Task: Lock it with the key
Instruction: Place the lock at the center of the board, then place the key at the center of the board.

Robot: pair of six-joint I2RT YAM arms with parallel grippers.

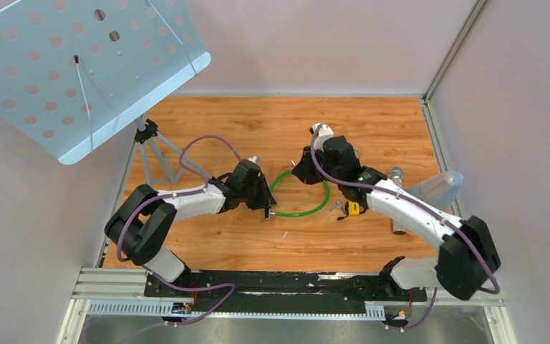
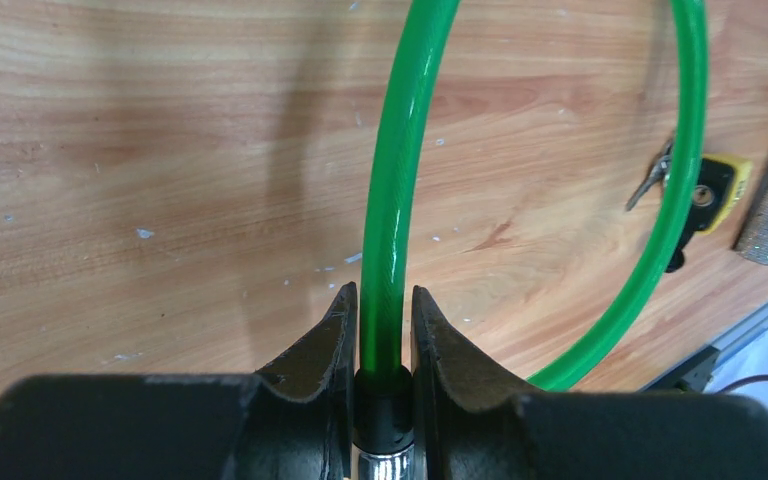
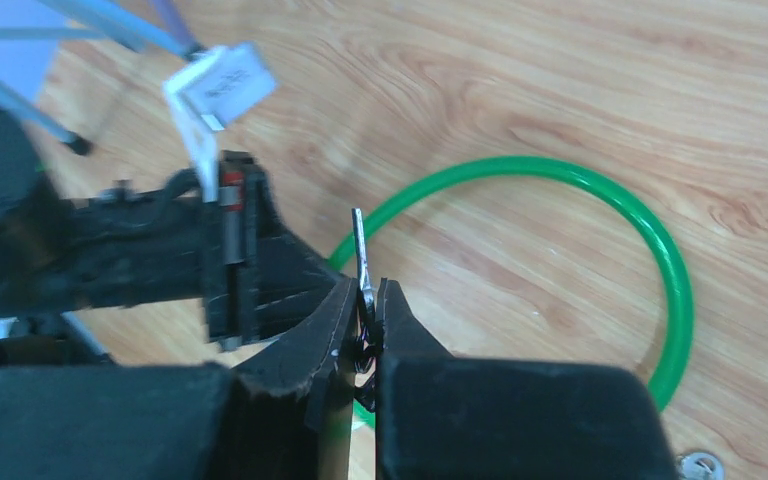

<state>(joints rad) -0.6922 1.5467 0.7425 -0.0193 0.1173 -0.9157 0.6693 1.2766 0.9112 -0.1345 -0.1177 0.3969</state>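
Note:
A green cable lock (image 1: 320, 204) lies in a loop on the wooden table. My left gripper (image 1: 267, 208) is shut on the cable's black end collar (image 2: 381, 395), and a metal pin shows below it. The cable (image 2: 390, 200) curves out from the jaws. My right gripper (image 1: 304, 172) hovers at the loop's far side, shut on a thin metal key (image 3: 360, 250) whose blade sticks out past the fingertips. A yellow and black lock body (image 1: 353, 208) lies at the loop's right side with small keys (image 2: 653, 180) beside it. It also shows in the left wrist view (image 2: 717, 188).
A silver glittery cylinder (image 1: 398, 201) and a clear plastic container (image 1: 437, 188) lie at the right. A tripod (image 1: 159, 154) carrying a perforated light blue plate (image 1: 79, 64) stands at the back left. Walls close in the table.

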